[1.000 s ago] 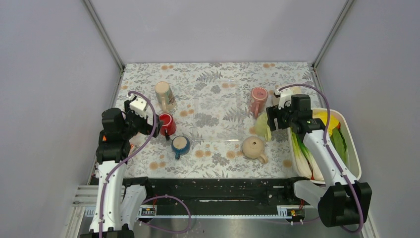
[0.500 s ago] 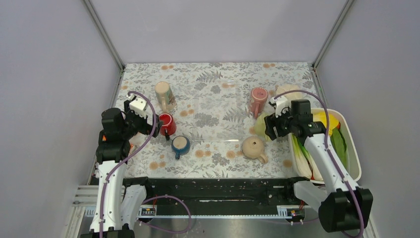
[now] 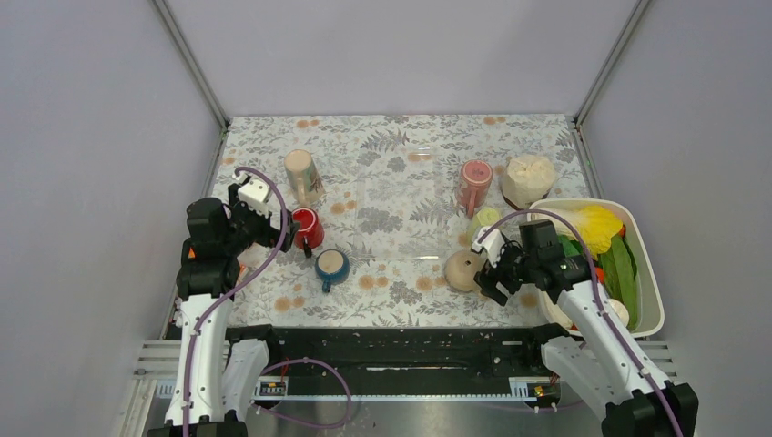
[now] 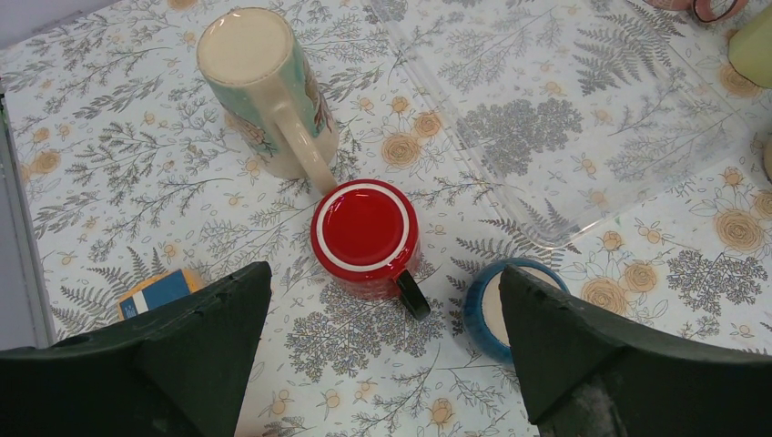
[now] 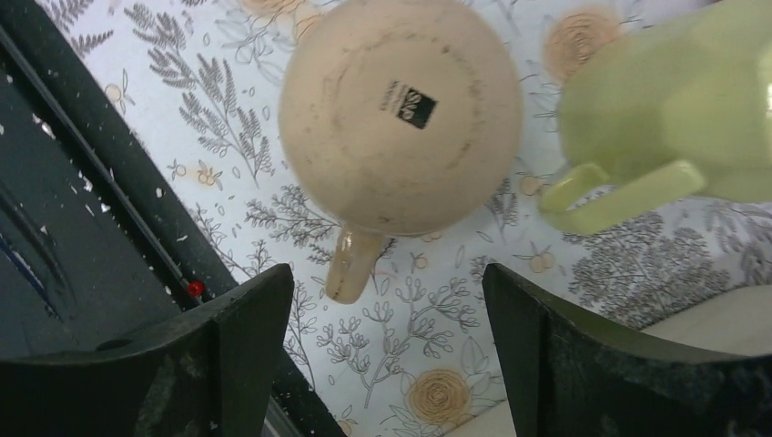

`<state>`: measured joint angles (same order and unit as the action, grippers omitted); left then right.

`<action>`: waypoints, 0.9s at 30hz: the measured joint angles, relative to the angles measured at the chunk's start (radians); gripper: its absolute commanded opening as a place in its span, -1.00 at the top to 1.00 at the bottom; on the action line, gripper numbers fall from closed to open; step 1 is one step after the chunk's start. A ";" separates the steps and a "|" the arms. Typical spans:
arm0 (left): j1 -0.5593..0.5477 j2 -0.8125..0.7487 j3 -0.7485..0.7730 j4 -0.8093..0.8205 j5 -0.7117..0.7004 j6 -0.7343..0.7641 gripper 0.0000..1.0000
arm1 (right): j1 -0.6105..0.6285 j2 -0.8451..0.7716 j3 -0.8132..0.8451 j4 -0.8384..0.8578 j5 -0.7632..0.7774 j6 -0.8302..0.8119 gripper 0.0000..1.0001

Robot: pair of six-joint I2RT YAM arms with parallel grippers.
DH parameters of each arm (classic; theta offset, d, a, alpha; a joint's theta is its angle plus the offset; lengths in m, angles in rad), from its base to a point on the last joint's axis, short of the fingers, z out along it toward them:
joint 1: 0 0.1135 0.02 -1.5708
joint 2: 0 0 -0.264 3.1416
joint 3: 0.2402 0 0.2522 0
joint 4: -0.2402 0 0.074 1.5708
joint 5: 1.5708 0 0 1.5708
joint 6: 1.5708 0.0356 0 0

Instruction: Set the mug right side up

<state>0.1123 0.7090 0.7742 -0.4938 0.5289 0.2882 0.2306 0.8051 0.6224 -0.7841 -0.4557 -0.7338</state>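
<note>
The counter [image 3: 382, 146] is covered in a grey fern-and-rose print and stands between plain pale grey walls [image 3: 91, 182] with metal corner posts [image 3: 187, 59]. A clear tray [image 3: 405, 209] lies mid-counter. The beige mug [image 5: 401, 118] stands bottom-up near the front edge, just off the tray's near right corner and beside a green mug [image 5: 674, 118]. The right hand [image 5: 391, 355] hangs just over the beige mug, fingers apart, holding nothing. The left hand [image 4: 382, 364] is spread wide above a red mug [image 4: 364, 228], also inverted.
</note>
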 measured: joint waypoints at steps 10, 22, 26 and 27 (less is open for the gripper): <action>0.000 0.000 0.000 0.000 -0.002 0.000 -0.98 | 0.076 0.122 -0.035 0.059 0.091 0.049 -0.54; 0.000 0.012 0.000 0.004 -0.003 0.000 -0.98 | 0.093 0.156 -0.035 0.109 0.136 0.131 -0.26; 0.000 0.013 0.000 0.004 -0.005 0.000 -0.98 | 0.106 0.156 -0.035 0.117 0.152 0.143 -0.12; 0.000 0.013 0.000 0.004 -0.006 0.000 -0.98 | 0.108 0.159 -0.035 0.119 0.153 0.145 -0.08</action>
<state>0.1127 0.7216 0.7742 -0.4900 0.5228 0.2878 0.3389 0.9638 0.5873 -0.6655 -0.3027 -0.5884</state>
